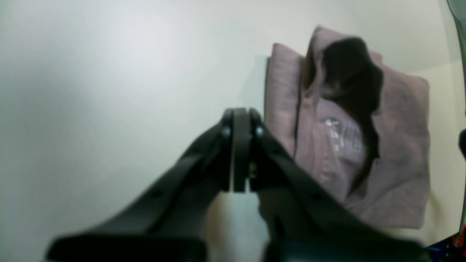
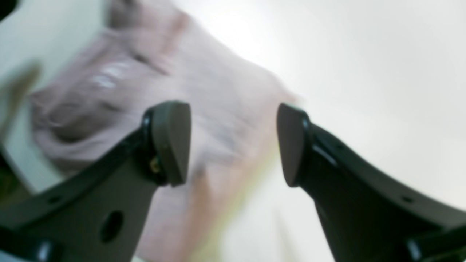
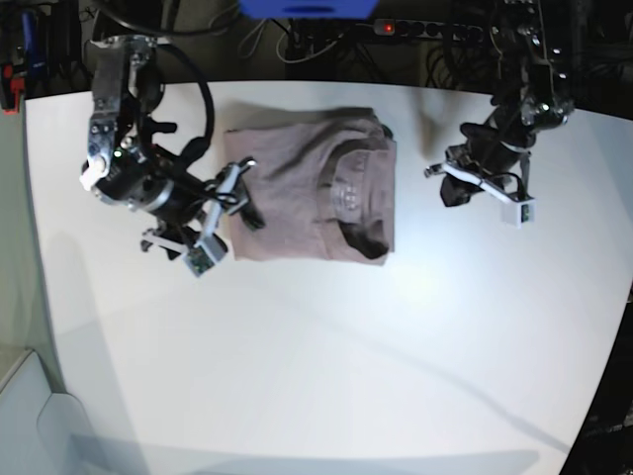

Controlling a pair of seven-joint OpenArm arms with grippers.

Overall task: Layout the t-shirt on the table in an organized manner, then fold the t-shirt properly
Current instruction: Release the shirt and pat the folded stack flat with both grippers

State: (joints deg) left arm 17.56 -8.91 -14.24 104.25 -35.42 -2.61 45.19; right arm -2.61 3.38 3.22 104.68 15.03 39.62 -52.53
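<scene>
One mauve t-shirt [image 3: 309, 188] lies folded into a rectangle on the white tabletop [image 3: 326, 356], between two grippers: left gripper [image 1: 240, 149] closed, empty; right gripper [image 2: 233, 143] spread wide, empty.

Motion blurs the t-shirt [image 2: 153, 109] in the right wrist view.

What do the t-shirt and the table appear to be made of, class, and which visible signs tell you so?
The t-shirt: apparently a soft knit fabric, dusty mauve and matte; it drapes into folds, with a faintly heathered surface. The table: a smooth white hard top, probably laminate or painted board; it shows soft shadows and only a dull sheen.
</scene>
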